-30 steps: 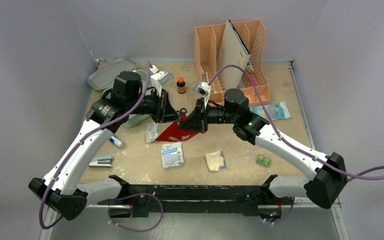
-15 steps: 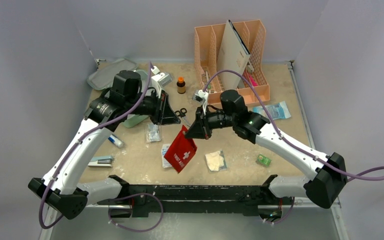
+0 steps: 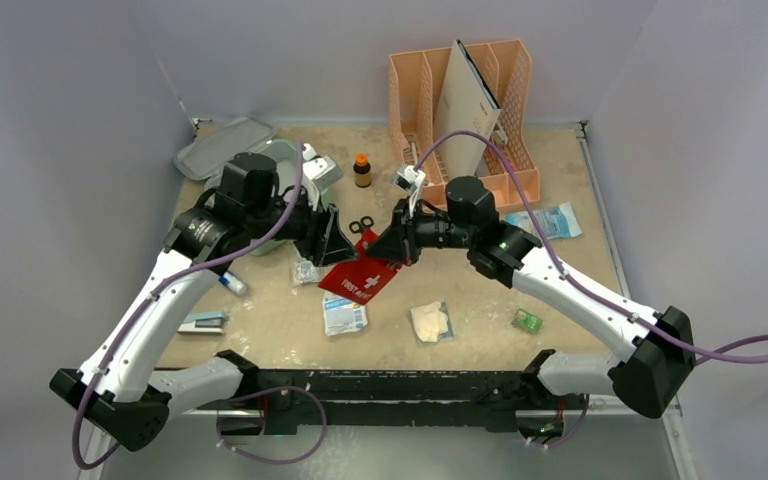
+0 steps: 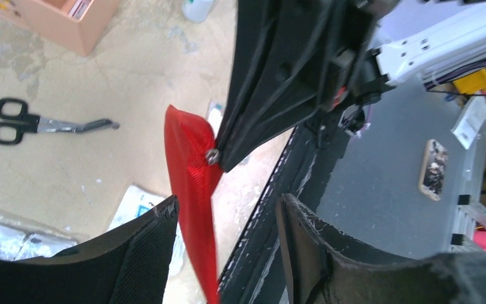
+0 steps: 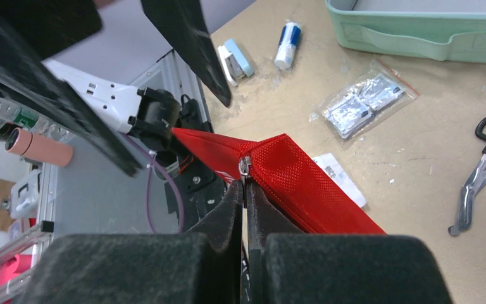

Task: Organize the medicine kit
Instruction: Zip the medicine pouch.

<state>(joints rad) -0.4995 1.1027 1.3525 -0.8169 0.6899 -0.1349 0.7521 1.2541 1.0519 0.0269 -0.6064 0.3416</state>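
Medicine kit (image 3: pixel 218 148) at the far-left corner of the counter (image 3: pixel 480 290), lid laid open toward the back, mint-green base largely masked by the left arm (image 3: pixel 175 290) in the overhead view. Mid-counter, well apart from the kit, red first-aid pouch (image 3: pixel 360 278) hanging tilted from the right end effector (image 3: pixel 398 246), fingers pressed together on its zipper pull (image 5: pixel 243 166). Left end effector (image 3: pixel 334 238) just beside, fingers apart, pouch edge between them; contact with either pad impossible to tell.

Black scissors (image 3: pixel 363 225) lying behind the pouch, foil packets (image 3: pixel 307 268) and a white-and-blue sachet (image 3: pixel 343 313) near its lower edge. Amber bottle (image 3: pixel 362 170) upright farther back, peach file organizer (image 3: pixel 465 110) at the back edge. Stapler (image 3: pixel 203 321) and small tube (image 3: pixel 232 283) beside the left arm; gauze pad (image 3: pixel 430 321), green box (image 3: pixel 528 319) and blue packet (image 3: pixel 550 220) on the right.

From the right wrist, kit's front wall seen unobstructed beyond the foil packets, plus the zipper pull pinched at the fingertips. From the left wrist, kit out of frame, right end effector's black body filling the upper middle.
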